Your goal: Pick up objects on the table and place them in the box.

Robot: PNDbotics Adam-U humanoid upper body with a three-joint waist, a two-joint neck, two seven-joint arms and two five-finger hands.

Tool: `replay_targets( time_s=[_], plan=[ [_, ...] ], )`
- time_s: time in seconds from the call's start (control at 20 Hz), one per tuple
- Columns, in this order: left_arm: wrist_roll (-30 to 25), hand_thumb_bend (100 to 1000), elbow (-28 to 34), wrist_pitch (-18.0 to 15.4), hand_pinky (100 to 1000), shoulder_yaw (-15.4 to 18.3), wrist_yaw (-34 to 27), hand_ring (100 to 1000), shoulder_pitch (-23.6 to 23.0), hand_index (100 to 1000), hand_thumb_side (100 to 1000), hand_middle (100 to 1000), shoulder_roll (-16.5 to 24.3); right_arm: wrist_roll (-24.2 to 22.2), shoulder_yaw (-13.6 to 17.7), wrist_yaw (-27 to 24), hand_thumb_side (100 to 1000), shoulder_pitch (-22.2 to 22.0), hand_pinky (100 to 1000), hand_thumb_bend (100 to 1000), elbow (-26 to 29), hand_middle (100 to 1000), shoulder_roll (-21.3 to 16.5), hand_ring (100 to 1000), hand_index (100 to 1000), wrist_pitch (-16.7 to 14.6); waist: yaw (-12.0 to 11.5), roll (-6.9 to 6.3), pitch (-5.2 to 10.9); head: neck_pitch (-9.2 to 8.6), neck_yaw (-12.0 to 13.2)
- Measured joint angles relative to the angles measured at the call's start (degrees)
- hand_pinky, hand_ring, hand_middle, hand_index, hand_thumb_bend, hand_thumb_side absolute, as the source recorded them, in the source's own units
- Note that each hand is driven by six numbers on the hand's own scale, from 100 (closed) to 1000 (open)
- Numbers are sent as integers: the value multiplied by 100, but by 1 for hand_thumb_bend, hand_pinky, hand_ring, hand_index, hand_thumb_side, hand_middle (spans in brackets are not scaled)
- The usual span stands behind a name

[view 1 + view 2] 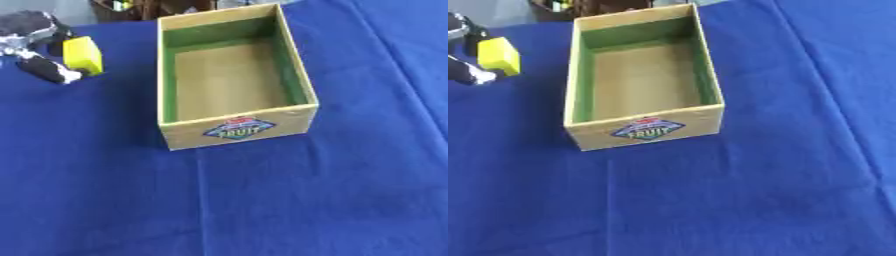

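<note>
A wooden box (234, 129) with green inner walls and a "FRUIT" label on its front stands on the blue cloth; nothing shows inside it. At the upper left my left hand (33, 35) holds a yellow block (83, 55), with a finger and the thumb pinching it, above the cloth to the left of the box. The block also shows in the right eye view (499, 55). My right hand is in no view.
A blue cloth (289, 200) covers the table in front and to the right of the box. Dark cluttered items (149, 7) stand past the table's far edge, behind the box.
</note>
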State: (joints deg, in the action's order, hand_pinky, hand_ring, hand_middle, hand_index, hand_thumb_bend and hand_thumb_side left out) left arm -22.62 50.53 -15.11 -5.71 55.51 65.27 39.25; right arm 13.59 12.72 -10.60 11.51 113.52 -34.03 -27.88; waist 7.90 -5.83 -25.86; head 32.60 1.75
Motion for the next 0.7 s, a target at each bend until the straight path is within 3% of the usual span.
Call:
replay_targets(
  time_s=[0.15,0.7],
  plan=[
    [84,100,130,20,363,-1,-98,510,34,546,477,400,0,10,0,-3,1000,-24,698,100,0,540,0,716,789,11,-21,12,53,58,-20],
    [250,100,830,197,272,-78,-259,476,87,504,429,353,-13,14,-2,-62,1000,-37,702,100,0,544,0,718,789,26,-130,68,229,261,-129]
  ],
)
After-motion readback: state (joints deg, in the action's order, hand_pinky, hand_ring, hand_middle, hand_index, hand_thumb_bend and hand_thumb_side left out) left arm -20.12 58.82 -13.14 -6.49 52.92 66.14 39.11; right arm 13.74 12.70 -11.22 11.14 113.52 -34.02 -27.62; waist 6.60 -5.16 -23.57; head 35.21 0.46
